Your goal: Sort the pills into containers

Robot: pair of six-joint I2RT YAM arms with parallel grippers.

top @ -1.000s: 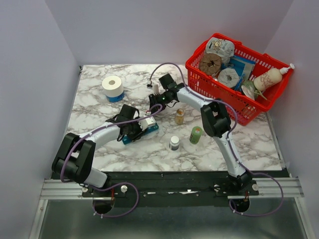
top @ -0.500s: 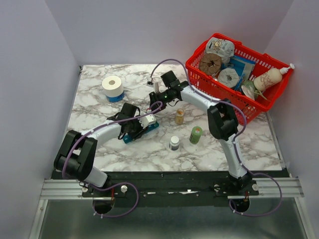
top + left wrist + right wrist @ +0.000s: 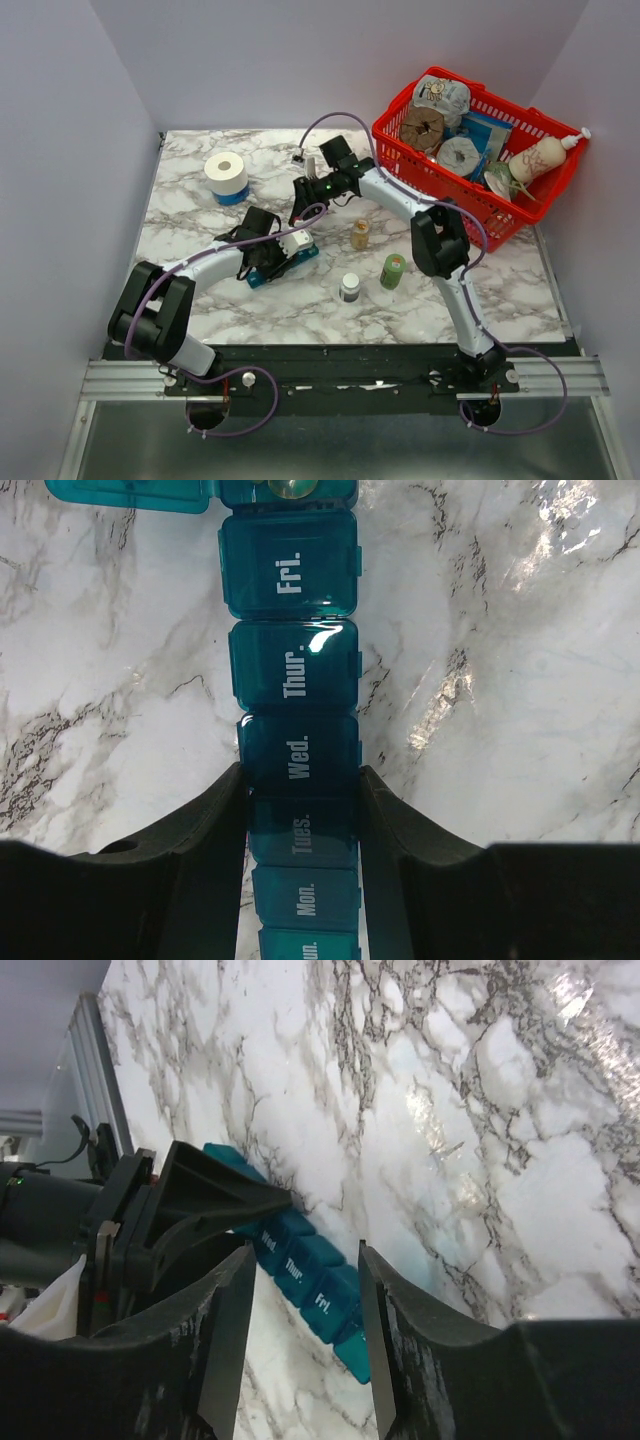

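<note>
Left gripper point(image 3: 300, 780): clamped on the blue pill-organiser strip point(image 3: 292, 670), with one black finger point(image 3: 215, 820) pressed to each long side at the "Wed." and "Tues." compartments.
Right gripper point(image 3: 305, 1252): fingers spread with nothing in their grip, poised over the far end of the strip.
Containers: the strip lies flat, left of the table's centre, and runs from near-left to far-right. Lids "Mon." through "Fri." are down. The compartment beyond "Fri." is open and shows a small brownish round piece point(image 3: 290, 488), cut off by the frame edge.
Pills point(image 3: 360, 238): yellowish-brown, seen through a small clear bottle point(image 3: 360, 234) with a tan cap, which stands upright to the right of the strip and apart from it.
Other bottles: a green bottle point(image 3: 393, 271) and a dark bottle with white cap point(image 3: 349, 287) stand nearer than the clear one.
Far left: a white roll point(image 3: 226, 173) on a blue base.
Far right: a red wire basket point(image 3: 510, 215), packed with goods.
</note>
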